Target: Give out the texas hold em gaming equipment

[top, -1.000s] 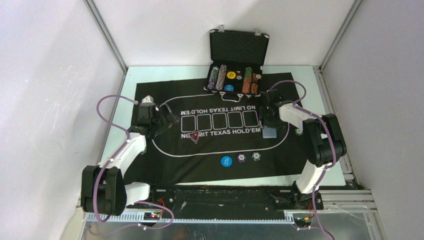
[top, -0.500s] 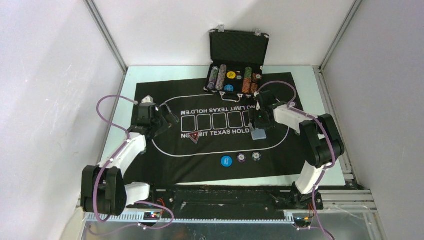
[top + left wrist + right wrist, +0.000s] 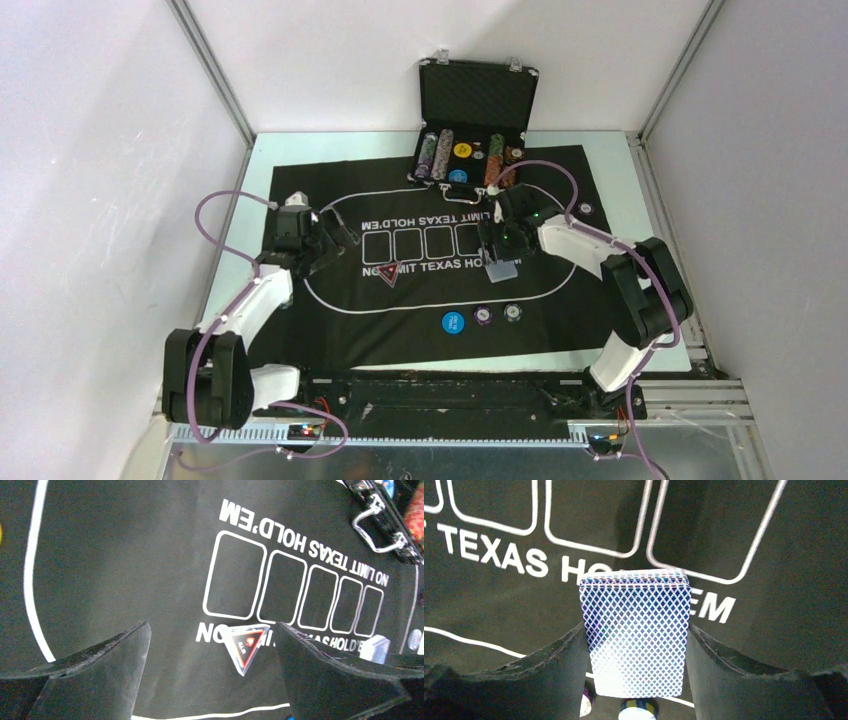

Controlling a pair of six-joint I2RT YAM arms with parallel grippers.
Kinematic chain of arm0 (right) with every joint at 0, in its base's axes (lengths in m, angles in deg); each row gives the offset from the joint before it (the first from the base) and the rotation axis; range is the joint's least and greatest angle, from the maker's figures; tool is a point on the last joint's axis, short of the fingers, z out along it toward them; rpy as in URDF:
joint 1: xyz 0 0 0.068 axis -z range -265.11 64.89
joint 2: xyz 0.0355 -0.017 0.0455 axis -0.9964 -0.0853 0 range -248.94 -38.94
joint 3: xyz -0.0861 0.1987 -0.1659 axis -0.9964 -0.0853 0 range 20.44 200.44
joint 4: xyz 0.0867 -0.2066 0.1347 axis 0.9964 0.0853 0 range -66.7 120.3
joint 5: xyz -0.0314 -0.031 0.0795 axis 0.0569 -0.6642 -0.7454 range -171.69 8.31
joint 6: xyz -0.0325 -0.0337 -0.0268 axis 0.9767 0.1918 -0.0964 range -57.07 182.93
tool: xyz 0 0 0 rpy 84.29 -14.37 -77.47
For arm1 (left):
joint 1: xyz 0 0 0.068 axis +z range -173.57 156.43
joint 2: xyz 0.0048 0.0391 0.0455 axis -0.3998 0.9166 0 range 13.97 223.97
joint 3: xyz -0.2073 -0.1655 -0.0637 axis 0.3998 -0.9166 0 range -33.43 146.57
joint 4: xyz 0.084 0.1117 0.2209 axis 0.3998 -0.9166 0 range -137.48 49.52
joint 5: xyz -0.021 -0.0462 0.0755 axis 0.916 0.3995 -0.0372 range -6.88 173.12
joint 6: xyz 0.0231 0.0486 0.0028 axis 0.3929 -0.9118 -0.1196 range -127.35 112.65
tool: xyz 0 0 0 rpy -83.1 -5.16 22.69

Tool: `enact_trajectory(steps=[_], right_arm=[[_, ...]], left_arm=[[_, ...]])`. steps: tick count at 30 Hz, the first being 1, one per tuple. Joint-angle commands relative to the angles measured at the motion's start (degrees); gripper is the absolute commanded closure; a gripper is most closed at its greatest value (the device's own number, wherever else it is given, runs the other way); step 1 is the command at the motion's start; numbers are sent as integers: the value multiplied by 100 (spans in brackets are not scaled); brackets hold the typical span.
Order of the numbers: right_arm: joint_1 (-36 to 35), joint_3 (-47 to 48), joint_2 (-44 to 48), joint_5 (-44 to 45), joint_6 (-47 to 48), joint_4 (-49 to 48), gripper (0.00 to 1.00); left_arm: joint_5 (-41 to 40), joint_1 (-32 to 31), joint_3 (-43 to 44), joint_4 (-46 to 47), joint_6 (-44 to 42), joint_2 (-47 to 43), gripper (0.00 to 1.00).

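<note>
Right wrist view: right gripper [image 3: 636, 647] clamped on deck of blue-backed cards [image 3: 635, 630], squeezing both long edges, back pattern up. In top view, deck [image 3: 502, 270] over black felt mat [image 3: 320, 330], above the white lettering on the near side of the right-hand card outlines [image 3: 591, 510]. Height over the mat hard to fix; probably lifted clear, judging by a chip [image 3: 639, 709] glimpsed beneath the deck's near edge.

Left gripper [image 3: 212, 630] spread wide, holding nothing, poised over the mat's left part. Red triangular button [image 3: 243, 645] flat on the felt, framed between its fingers in the wrist view and untouched.

Three pieces in a row on the near part of the mat: blue chip [image 3: 453, 322], purple chip [image 3: 483, 316], dark grey chip [image 3: 513, 313]. More chip stacks lodged in open black case [image 3: 478, 100] at far edge of surface [image 3: 262, 170].

Judged step in hand: setting the deck at a dealing spot. No cards yet laid in the outlines.

To do it well:
- Apply steady, square pressure on the long edges to prevent shearing of the stack.
- Hold deck level; avoid tilt.
- Lower straight down onto bare felt, well apart from the chip row and the button.
- Release only after bottom-card contact; then retreat upward, not sideways, to avoid fanning the top cards.
- Park left gripper clear of the path, or bring in for peeling single cards if dealing one by one.
</note>
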Motion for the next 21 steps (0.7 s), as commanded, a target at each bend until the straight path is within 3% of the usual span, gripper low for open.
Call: enact_trajectory(steps=[1,6,12,21], right_arm=[[-321,419,102,-12,314,186,100],[-714,722,71,-84,687,636,100],[-1119,1220,33,-186,1121,1323,100],[-1576,1682,59,-473,1403,1773,100]], left_arm=[[769,31,132,517,148,150,0],[2743,-64,-321,2358,1063,692,0],[3346,-654,-316,3170,1556,1481,0],[4020,-1248,-454,4558,2431,1986,0]])
